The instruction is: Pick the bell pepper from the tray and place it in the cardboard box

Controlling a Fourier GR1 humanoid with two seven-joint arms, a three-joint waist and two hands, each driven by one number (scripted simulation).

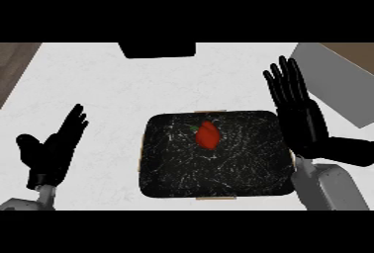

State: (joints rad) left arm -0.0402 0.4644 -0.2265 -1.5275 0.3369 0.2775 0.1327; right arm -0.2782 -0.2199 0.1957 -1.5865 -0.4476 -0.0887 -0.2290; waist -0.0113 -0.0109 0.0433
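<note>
A red bell pepper (209, 135) lies on a black tray (175, 168) at the centre of the white counter (110, 89). The right hand (301, 116) hovers open and empty over the tray's right edge, fingers straight. The left hand (50, 150), also open and empty, rests at lower left. A dark box (157, 49) sits at top centre.
</note>
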